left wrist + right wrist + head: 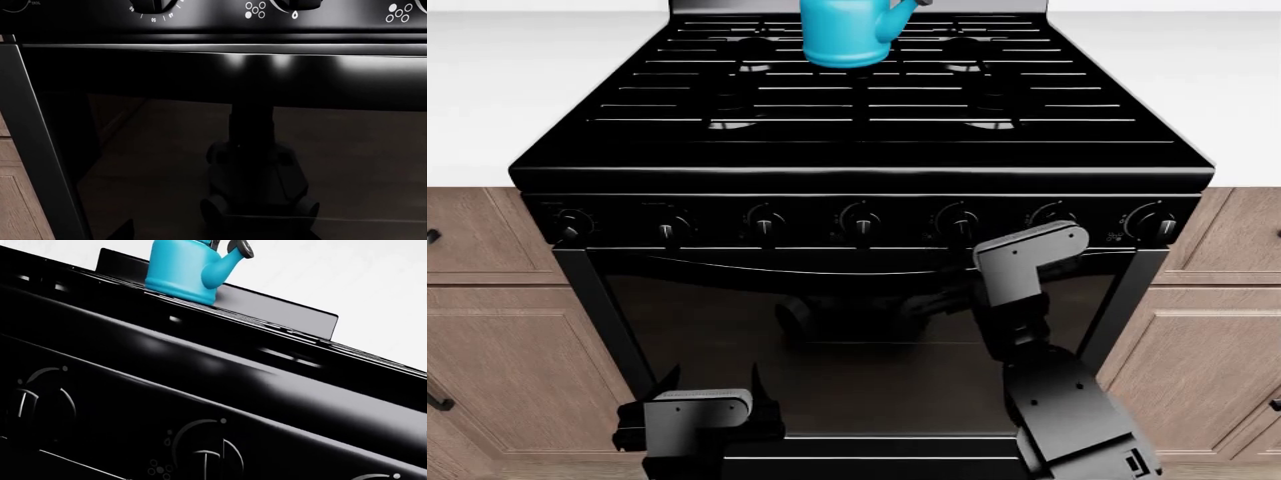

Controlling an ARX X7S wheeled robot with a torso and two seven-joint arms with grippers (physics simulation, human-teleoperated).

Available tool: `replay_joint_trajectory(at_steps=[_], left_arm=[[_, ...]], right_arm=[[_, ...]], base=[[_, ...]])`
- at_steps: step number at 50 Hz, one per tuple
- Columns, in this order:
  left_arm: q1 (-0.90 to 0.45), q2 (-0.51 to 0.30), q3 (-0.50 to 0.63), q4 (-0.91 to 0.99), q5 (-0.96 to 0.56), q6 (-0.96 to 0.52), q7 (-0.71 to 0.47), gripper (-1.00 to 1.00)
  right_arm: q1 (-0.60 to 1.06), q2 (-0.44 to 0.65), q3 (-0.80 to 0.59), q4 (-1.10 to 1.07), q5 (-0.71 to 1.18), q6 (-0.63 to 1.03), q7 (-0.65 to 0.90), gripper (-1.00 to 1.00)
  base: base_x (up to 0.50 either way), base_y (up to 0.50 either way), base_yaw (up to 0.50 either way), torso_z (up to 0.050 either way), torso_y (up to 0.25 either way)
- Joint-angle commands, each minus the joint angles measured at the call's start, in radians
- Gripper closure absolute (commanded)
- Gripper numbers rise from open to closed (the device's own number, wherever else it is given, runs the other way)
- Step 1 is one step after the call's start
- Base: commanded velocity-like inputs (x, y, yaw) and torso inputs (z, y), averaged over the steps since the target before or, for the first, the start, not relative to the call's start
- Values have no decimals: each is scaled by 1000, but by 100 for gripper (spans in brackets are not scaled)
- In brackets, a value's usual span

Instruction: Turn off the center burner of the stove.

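Head view first: the stove (861,130) fills the middle, black and glossy, with brown cabinets (507,340) on both sides and white counter (507,70) behind them. A blue watering can sits on the grates at the back, about centre. Seven knobs (861,222) run in a row along the front panel above the oven door (854,330). The right arm (1034,300) is raised in front of the door's right side, its upper end just below the panel between the fifth and sixth knobs; I can't make out the fingers, so no idea if they're open or closed. The left arm (694,420) sits low at the door's lower left, well below the knobs, and again the fingers aren't readable.

Left wrist view: mostly dark door glass (200,165) with the robot's reflection in it, the door handle (220,49) across the upper part, and two knob bottoms with white burner dots at the edge. A strip of cabinet (17,200) shows at one side. Two dark fingertips in view at the bottom edge, wide apart.

Right wrist view: tilted close look at the panel, with two knobs (207,455) and their white arc markings, the stove's front edge, and the watering can on the grates beyond. No fingers here.
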Motion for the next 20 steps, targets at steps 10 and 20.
replay_joint_trajectory(at_steps=[10, 20], left_arm=[[-2, -6, 6, 2, -11, -2, -4, -100], [-4, -8, 8, 2, -16, -4, -6, -100]], right_arm=[[2, -39, 33, -21, 62, -74, 5, 100], [-3, -52, 58, -13, 95, -103, 14, 100]], base=[[-1, 0, 0, 0, 3], [-1, 0, 0, 0, 3]])
